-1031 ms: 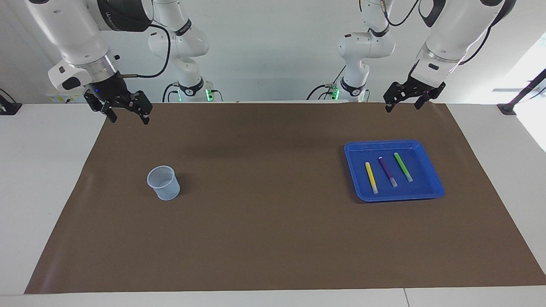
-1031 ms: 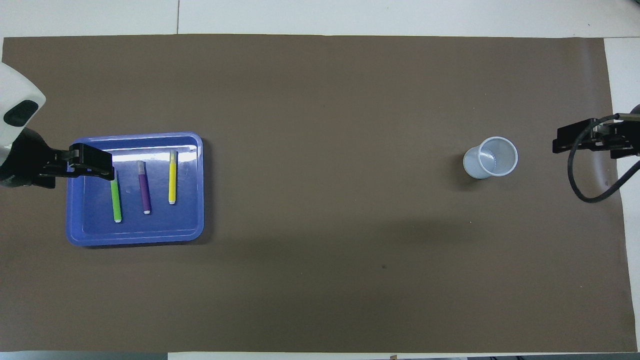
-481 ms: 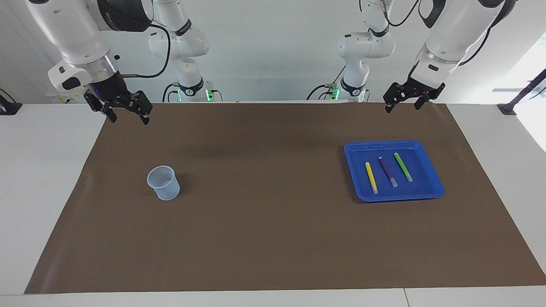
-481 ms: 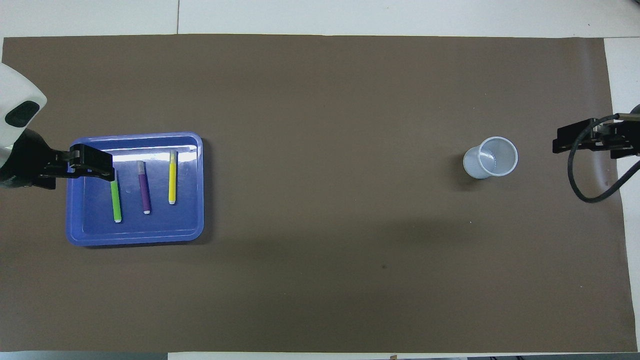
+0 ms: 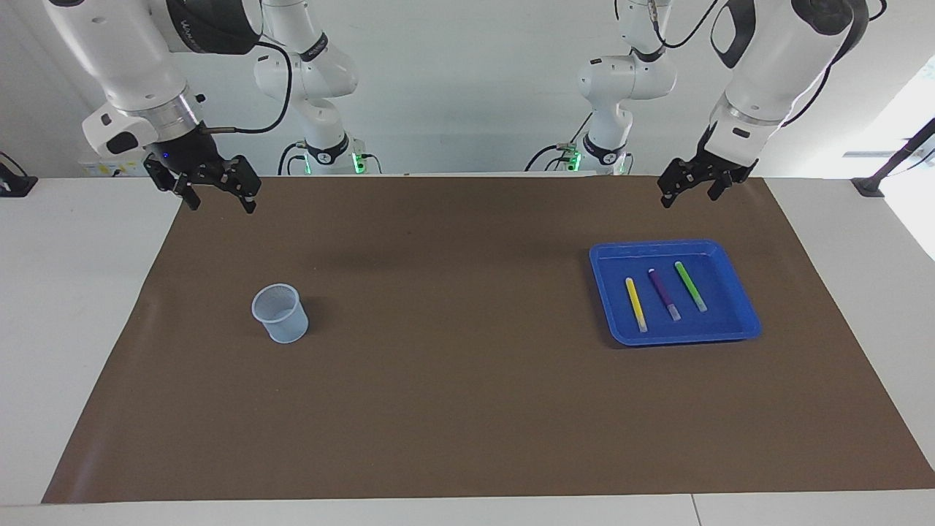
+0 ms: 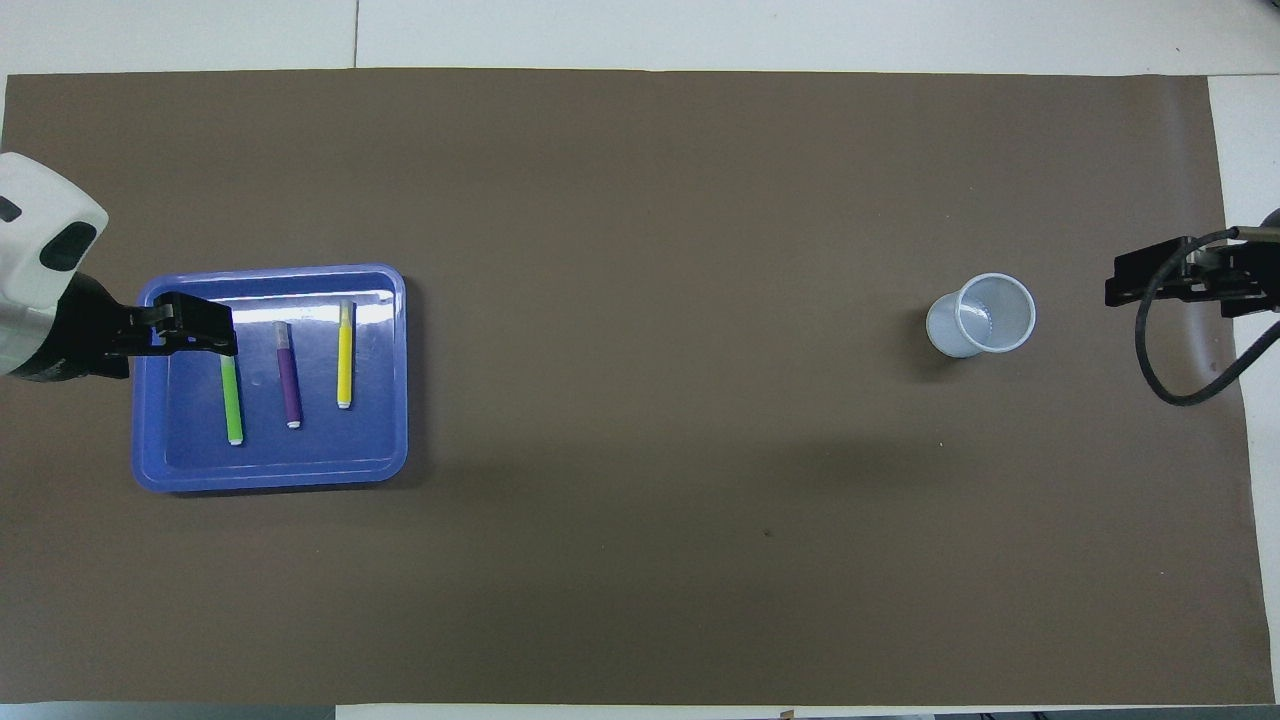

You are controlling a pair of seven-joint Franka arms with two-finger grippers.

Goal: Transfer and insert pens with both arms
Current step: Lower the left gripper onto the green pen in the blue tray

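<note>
Holding the right hand point(image 5: 221, 204) released and empty in the air over the brown mat point(image 5: 467, 402) at the right arm's end of the table point(image 5: 73, 329), waiting, apparently to receive a pen for the clear plastic cup point(image 5: 280, 314) standing upright on the mat. Presenting the yellow pen point(image 5: 635, 304), purple pen point(image 5: 663, 294) and green pen point(image 5: 689, 286) flat and apart in the blue tray point(image 5: 657, 245), toward the left arm's end, leaving finger room around each. Poising the left hand point(image 5: 687, 199) released and empty over the tray, judged to be lining up for a first pick.
</note>
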